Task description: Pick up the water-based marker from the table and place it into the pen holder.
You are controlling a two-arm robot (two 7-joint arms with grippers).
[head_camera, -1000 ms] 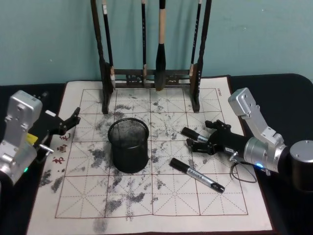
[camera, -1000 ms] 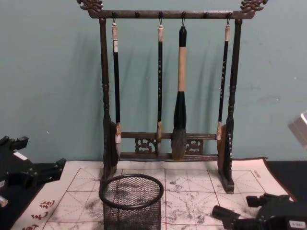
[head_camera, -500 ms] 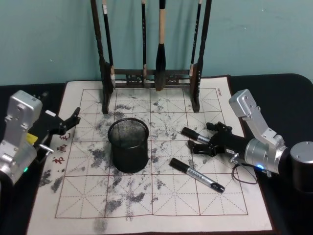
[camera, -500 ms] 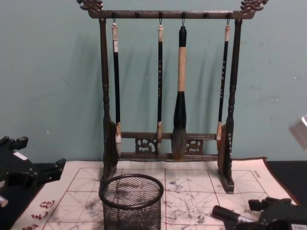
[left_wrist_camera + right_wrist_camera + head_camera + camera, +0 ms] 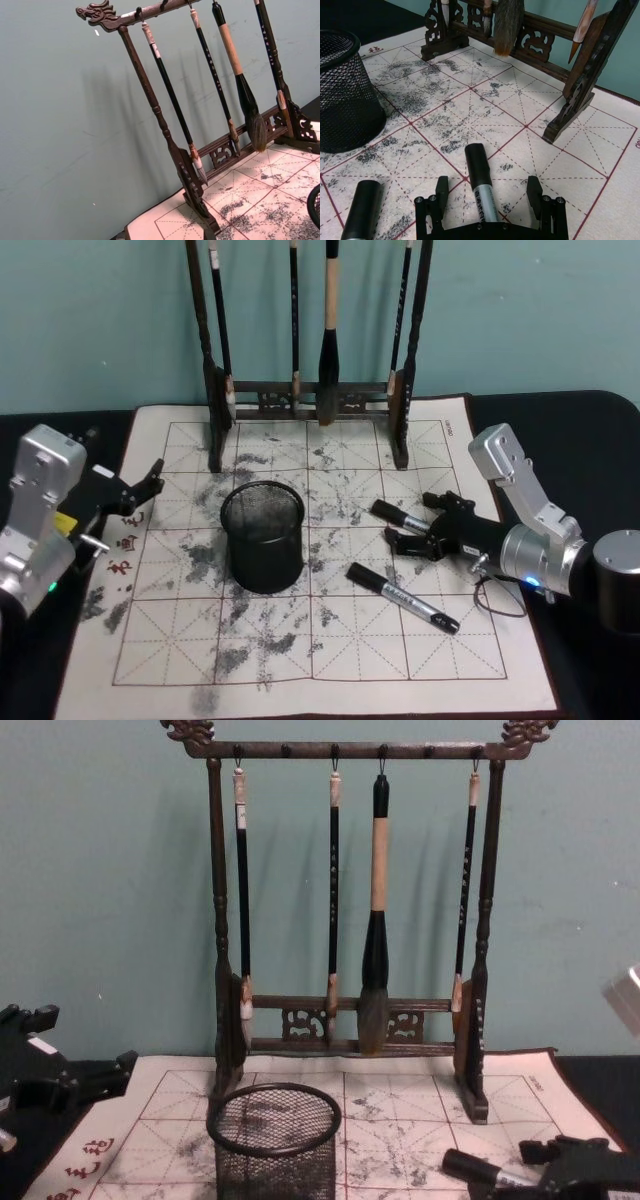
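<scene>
The left gripper [image 5: 135, 495] is parked at the left edge of the surface [image 5: 330, 650], fingers open. The holder [image 5: 265, 555] stands in the middle. To its right the right gripper [image 5: 415, 523] has open fingers either side of the marker [image 5: 392, 512], which lies flat. I judge the next move is to close, lift and carry it left.
</scene>
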